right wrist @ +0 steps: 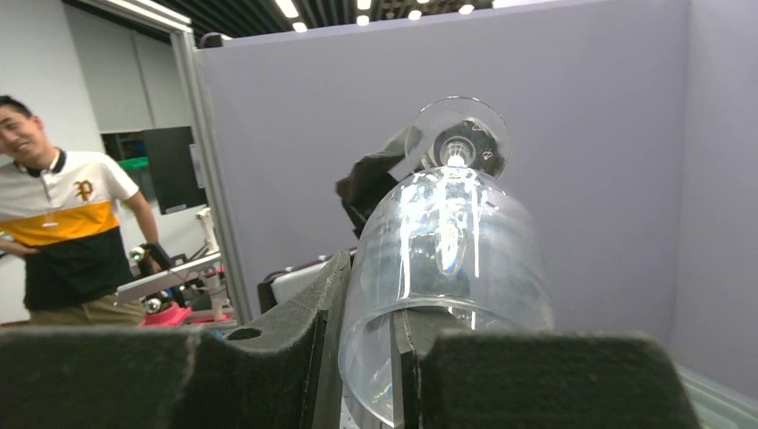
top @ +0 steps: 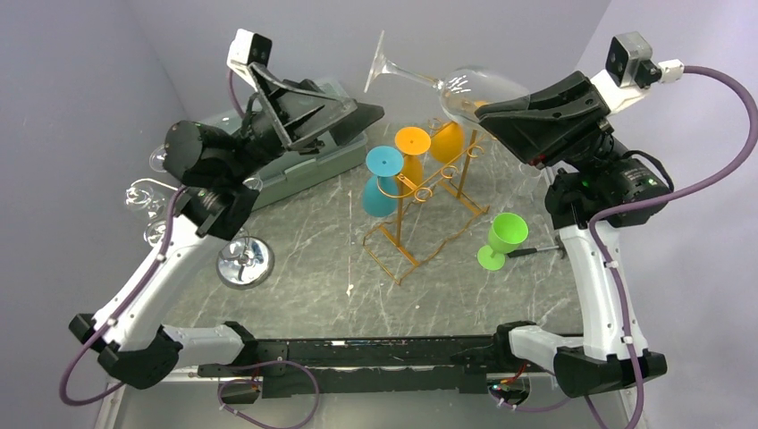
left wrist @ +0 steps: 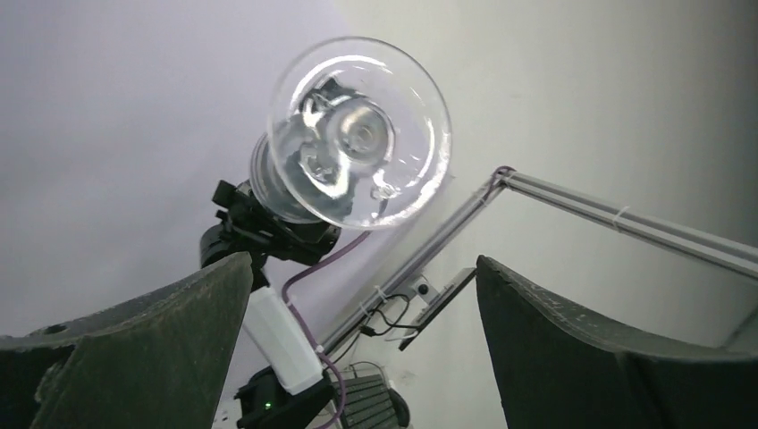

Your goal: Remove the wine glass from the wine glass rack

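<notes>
A clear wine glass [top: 471, 87] is held tilted in the air above the golden-orange wire rack [top: 420, 234], foot pointing up and left. My right gripper [top: 490, 111] is shut on the rim of its bowl; in the right wrist view the glass [right wrist: 447, 259] sits between the fingers of that gripper [right wrist: 393, 335]. A teal glass [top: 383, 183] and two orange glasses [top: 413, 152] hang upside down on the rack. My left gripper [top: 356, 118] is open and empty, raised at the back left. In the left wrist view that gripper [left wrist: 362, 264] looks up at the glass's foot [left wrist: 357, 134].
A green glass [top: 503, 239] stands on the table right of the rack, beside the right arm. A chrome round-based stand [top: 243, 262] with clear glasses is at the left under the left arm. A grey-green bin [top: 315, 168] sits at the back left.
</notes>
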Controlling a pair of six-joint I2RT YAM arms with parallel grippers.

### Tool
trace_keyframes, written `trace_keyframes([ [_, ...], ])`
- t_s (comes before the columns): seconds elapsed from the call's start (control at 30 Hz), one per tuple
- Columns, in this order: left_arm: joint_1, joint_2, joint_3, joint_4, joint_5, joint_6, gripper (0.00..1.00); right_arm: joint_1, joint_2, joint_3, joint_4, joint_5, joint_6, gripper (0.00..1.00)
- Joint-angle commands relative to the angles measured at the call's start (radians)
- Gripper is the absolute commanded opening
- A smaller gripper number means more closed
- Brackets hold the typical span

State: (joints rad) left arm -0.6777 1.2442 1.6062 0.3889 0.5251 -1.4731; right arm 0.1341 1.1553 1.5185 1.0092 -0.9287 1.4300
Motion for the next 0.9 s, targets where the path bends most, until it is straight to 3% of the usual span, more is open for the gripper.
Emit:
trace_keyframes([
  [0.0, -0.002, -0.092, 0.016, -0.241, -0.063, 0.247, 0.99, -0.002, -0.022, 0.045, -0.243, -0.003, -0.166, 0.0],
  [0.4, -0.002, -0.209, 0.085, -0.732, -0.196, 0.599, 1.0, -0.002, -0.007, 0.158, -0.655, 0.012, -0.357, 0.0],
  [0.63, -0.002, -0.237, 0.135, -0.912, -0.258, 0.737, 0.99, -0.002, 0.005, 0.211, -0.824, 0.054, -0.422, 0.0],
  [0.87, -0.002, -0.251, 0.18, -1.021, -0.296, 0.84, 0.99, -0.002, 0.037, 0.347, -1.152, 0.078, -0.454, 0.0],
])
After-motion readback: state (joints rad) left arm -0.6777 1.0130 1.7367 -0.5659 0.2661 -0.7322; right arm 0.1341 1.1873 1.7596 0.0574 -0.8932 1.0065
